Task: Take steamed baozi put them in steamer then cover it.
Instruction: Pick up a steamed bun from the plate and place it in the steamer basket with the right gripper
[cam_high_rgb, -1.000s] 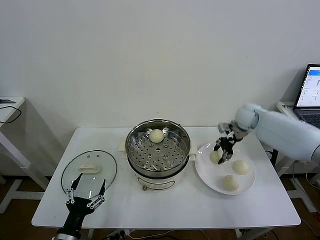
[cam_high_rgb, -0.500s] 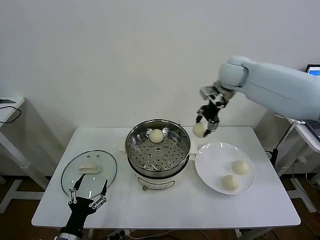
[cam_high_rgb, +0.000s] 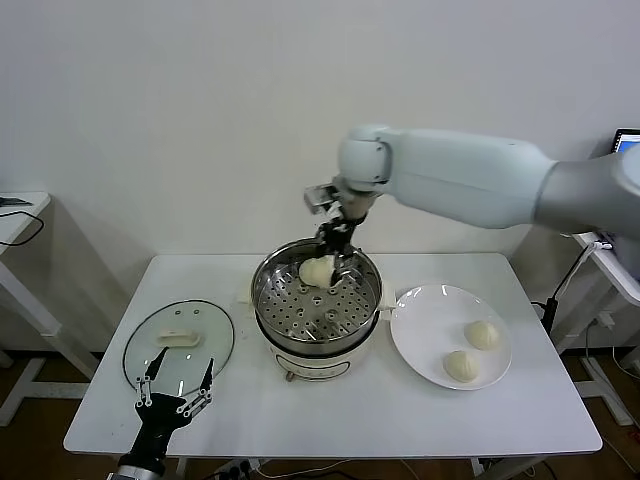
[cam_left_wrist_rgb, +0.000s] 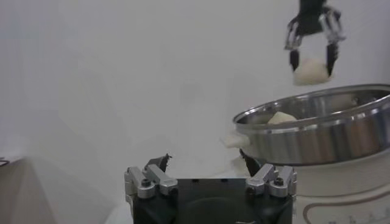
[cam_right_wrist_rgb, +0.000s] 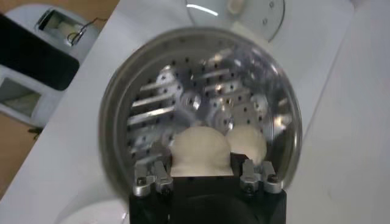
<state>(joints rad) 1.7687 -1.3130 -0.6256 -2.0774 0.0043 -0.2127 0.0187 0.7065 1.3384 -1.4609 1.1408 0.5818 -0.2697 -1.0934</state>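
The steel steamer (cam_high_rgb: 268, 300) stands mid-table on its white base. My right gripper (cam_high_rgb: 337, 258) is shut on a baozi (cam_right_wrist_rgb: 200, 152) and holds it just above the back of the perforated tray, right beside a second baozi (cam_right_wrist_rgb: 248, 141) lying in the tray. The left wrist view shows the held baozi (cam_left_wrist_rgb: 311, 70) above the steamer's rim (cam_left_wrist_rgb: 317, 131). Two more baozi (cam_high_rgb: 483, 334) (cam_high_rgb: 461, 366) lie on the white plate (cam_high_rgb: 420, 305). The glass cover (cam_high_rgb: 205, 325) lies flat at the left. My left gripper (cam_high_rgb: 183, 362) (cam_left_wrist_rgb: 205, 159) is open and empty at the cover's near edge.
A laptop (cam_high_rgb: 628, 142) stands on a side table at the far right. Another white side table (cam_high_rgb: 15, 215) with a cable is at the far left. The wall runs close behind the table.
My right gripper lifted a baozi off the plate and carried it left, from over the plate to above the steamer's back. The plate now holds two. The left arm has stayed put.
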